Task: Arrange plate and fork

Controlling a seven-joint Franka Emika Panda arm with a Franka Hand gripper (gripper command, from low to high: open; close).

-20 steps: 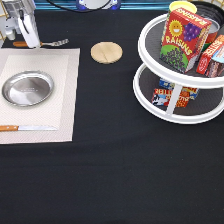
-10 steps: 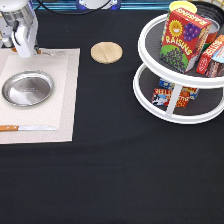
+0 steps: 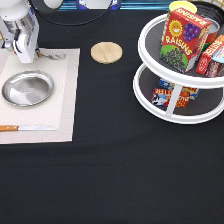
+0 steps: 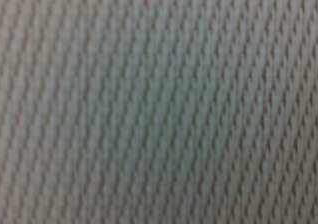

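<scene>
My gripper (image 3: 25,56) is low over the far edge of the beige placemat (image 3: 62,100), at the exterior view's top left. It is shut on the fork (image 3: 54,56). The fork's metal tines stick out to the right on the mat, and its handle is hidden behind my fingers. The shiny silver plate (image 3: 27,89) lies on the mat just below the gripper, apart from it. The wrist view shows only the mat's weave (image 4: 159,112) from very close.
A wooden-handled knife (image 3: 27,128) lies along the mat's near edge. A round light-wood disc (image 3: 106,52) sits on the black cloth right of the mat. A white two-tier turntable (image 3: 150,92) with a raisins box (image 3: 180,37) and other packets stands at the right.
My gripper has moved down in the top-left corner onto the mat. The fork came with it and its tines now rest on the mat above the plate.
</scene>
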